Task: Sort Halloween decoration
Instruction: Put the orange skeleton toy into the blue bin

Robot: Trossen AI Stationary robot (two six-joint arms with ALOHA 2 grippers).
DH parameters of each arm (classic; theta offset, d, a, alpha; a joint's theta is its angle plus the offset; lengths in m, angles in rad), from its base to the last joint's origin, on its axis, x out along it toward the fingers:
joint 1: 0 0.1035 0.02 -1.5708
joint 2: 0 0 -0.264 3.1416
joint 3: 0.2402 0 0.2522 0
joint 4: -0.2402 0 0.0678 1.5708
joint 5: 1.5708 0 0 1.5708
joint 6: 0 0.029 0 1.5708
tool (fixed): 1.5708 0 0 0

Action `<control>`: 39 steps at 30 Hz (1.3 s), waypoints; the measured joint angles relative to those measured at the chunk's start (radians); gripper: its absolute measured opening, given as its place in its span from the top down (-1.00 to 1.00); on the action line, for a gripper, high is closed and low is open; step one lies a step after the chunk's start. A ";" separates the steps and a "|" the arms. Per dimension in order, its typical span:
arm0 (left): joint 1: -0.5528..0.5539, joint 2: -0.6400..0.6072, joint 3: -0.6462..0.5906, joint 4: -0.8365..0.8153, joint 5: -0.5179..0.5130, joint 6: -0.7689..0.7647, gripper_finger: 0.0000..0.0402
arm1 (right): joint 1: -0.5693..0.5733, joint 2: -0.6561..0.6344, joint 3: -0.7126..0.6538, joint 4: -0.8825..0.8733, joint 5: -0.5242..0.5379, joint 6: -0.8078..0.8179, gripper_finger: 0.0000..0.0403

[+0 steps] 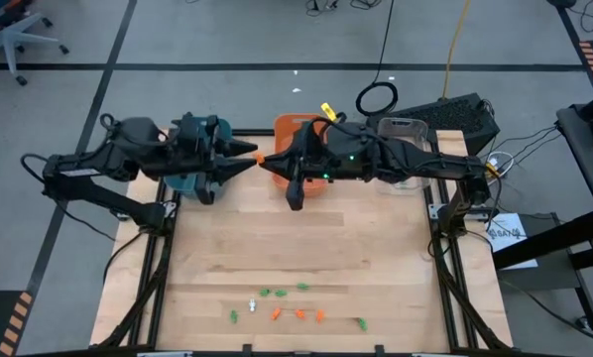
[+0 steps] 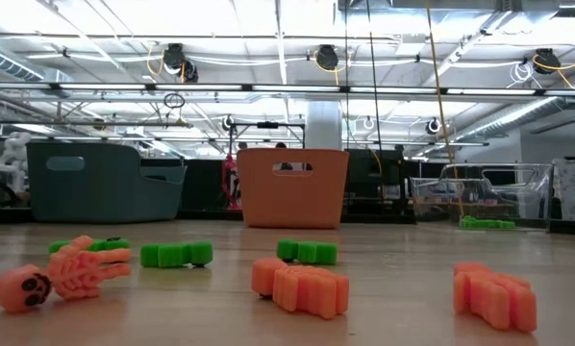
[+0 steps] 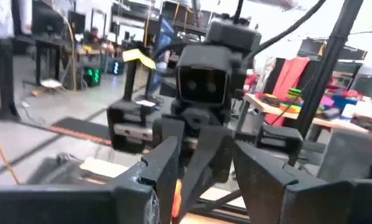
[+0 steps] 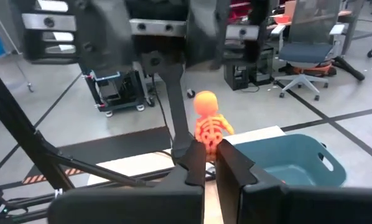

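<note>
Above the table's far edge, between the teal bin [image 1: 192, 149] and the orange bin [image 1: 301, 149], my two grippers meet tip to tip. My right gripper [image 1: 267, 162] [image 4: 211, 149] is shut on an orange skeleton trinket [image 4: 206, 124]. My left gripper [image 1: 247, 159] [image 3: 206, 149] is open, its fingers standing on either side of the right gripper's tips and the trinket [image 3: 176, 196]. Several orange, green and white trinkets [image 1: 296, 312] lie flat on the wood near the front edge. The low view shows some of them close up: an orange skeleton [image 2: 62, 274] and a green piece [image 2: 177, 254]. My right gripper pinches the skeleton's lower body [image 4: 208, 142] between its two fingers, which come level from the table's right. The head [image 4: 204, 101] and ribs stick out past the fingertips. The trinket is lifted clear of the table. My left gripper has one finger [image 4: 173, 106] close beside the skeleton; whether it touches, I cannot tell.
A clear bin [image 1: 401, 129] stands at the far right, beside the orange bin [image 2: 292, 187] and the teal bin [image 2: 100, 183] along the far edge. Bare wood lies between the bins and the trinkets. Metal frame rails run along both table sides.
</note>
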 joint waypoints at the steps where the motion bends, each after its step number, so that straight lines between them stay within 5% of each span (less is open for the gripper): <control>1: 0.006 0.001 0.000 -0.003 0.004 -0.029 0.22 | 0.000 0.000 0.000 0.002 0.000 0.000 1.00; 20: 0.019 0.015 0.000 -0.092 0.015 0.070 -0.03 | 0.001 0.001 0.000 0.012 0.001 0.053 1.00; 30: 0.019 0.014 0.000 -0.093 0.015 0.094 0.29 | 0.001 0.001 0.000 0.015 0.001 0.050 1.00; 39: 0.029 0.013 0.000 -0.100 0.014 0.110 0.82 | -0.004 0.001 0.000 0.014 0.001 0.046 1.00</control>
